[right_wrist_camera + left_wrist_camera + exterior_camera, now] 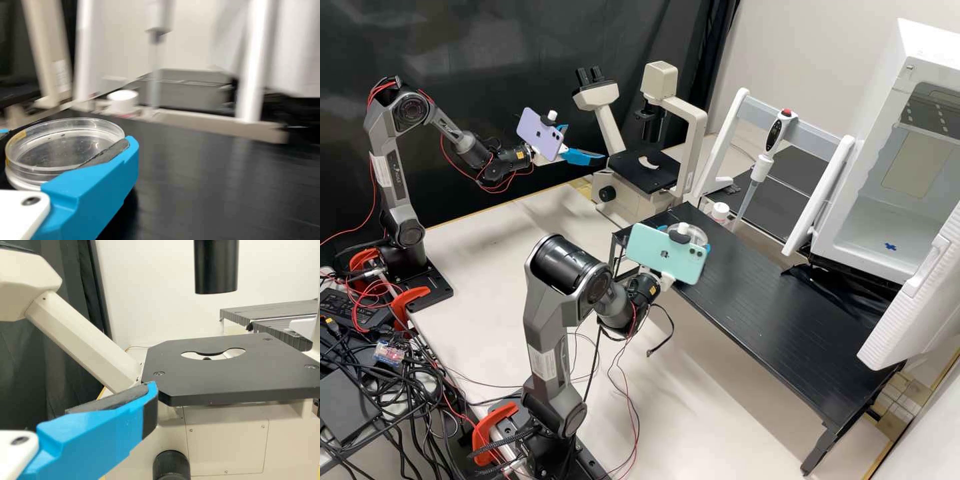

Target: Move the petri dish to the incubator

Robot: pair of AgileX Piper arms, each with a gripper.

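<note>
Petri dish [65, 152] over the black bench [780, 320], near its microscope end, roughly level. Right fingers [97, 192] closed to the dish's width, pads at opposite sides; judged held. Could not tell if its base cleared the surface. Left fingers [584, 157] spread, nothing between them, beside the microscope [643, 170]. Dish probably light, stiff, slick-walled, brittle; a gentle side hold low on the wall seemed best, since a lid could have slipped. Incubator [923, 40] stood open; next move called for level carrying.
</note>
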